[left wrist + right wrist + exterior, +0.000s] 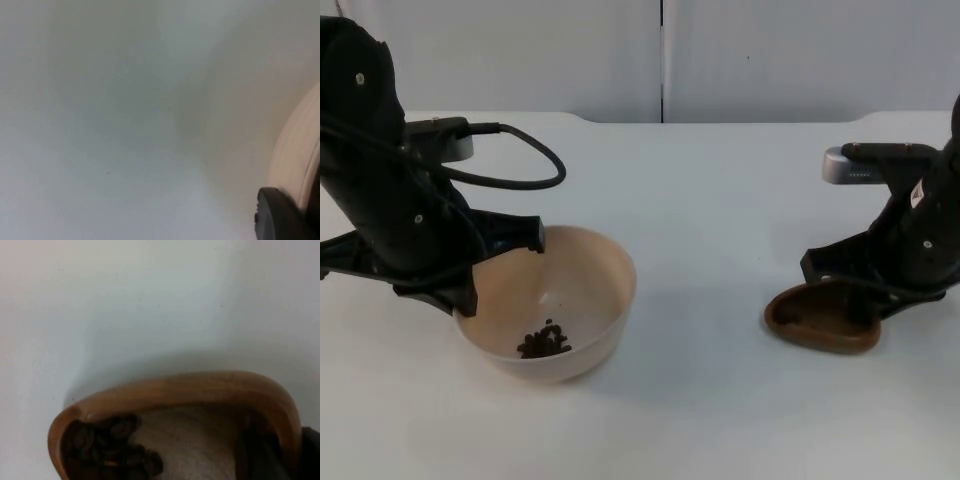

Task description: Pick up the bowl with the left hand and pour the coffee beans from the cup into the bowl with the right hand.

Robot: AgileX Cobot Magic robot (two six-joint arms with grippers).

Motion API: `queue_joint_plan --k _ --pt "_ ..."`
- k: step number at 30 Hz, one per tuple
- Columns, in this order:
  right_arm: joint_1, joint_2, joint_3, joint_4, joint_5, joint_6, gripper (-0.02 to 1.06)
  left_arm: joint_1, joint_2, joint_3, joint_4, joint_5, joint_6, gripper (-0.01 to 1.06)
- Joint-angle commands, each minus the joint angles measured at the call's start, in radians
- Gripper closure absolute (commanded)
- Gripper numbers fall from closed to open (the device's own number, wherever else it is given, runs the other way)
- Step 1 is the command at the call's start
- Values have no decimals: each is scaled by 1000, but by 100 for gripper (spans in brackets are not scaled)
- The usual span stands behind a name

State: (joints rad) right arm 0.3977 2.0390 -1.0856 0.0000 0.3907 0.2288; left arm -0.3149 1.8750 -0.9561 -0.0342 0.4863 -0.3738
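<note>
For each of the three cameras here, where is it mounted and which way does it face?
Top view: fixed above, facing down and forward; left gripper at the beige bowl's rim, right gripper at the brown wooden cup.
Left wrist view: on the left arm, facing the table; bowl wall, one black finger.
Right wrist view: on the right arm, facing into the cup with its coffee beans.
Top and right wrist views share the cup.

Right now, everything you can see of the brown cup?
The cup is a shallow brown scoop-like dish, wood by its look, with a rounded rim. It sits low at the table, right of the bowl and apart from it. The right gripper is at its rim. Coffee beans lie inside at one end.
</note>
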Motion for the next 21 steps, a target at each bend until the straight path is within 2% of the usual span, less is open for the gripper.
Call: queue_joint_plan --k 1,4,5,9,10,12,15,16,21 --pt "-3 -1 2 0 -7 2 75 2 8 4 24 30 2 105" --pt "-3 -1 2 0 -22 2 56 2 8 4 24 32 20 98" --pt "-3 -1 2 0 -22 2 56 2 8 4 24 32 20 98" --pt "-3 -1 2 0 -43 2 43 2 8 4 20 34 20 64" --pt "-3 -1 2 0 -43 2 43 2 8 4 20 34 20 64" --pt "-3 -1 2 0 -48 2 40 2 8 4 20 36 20 46" --pt "-3 -1 0 0 -51 2 39 2 8 4 20 30 20 31" --pt "-3 -5 0 0 -51 2 39 2 6 4 20 30 20 28" --pt "-3 -53 0 0 -44 -5 39 2 -37 4 28 22 20 26"
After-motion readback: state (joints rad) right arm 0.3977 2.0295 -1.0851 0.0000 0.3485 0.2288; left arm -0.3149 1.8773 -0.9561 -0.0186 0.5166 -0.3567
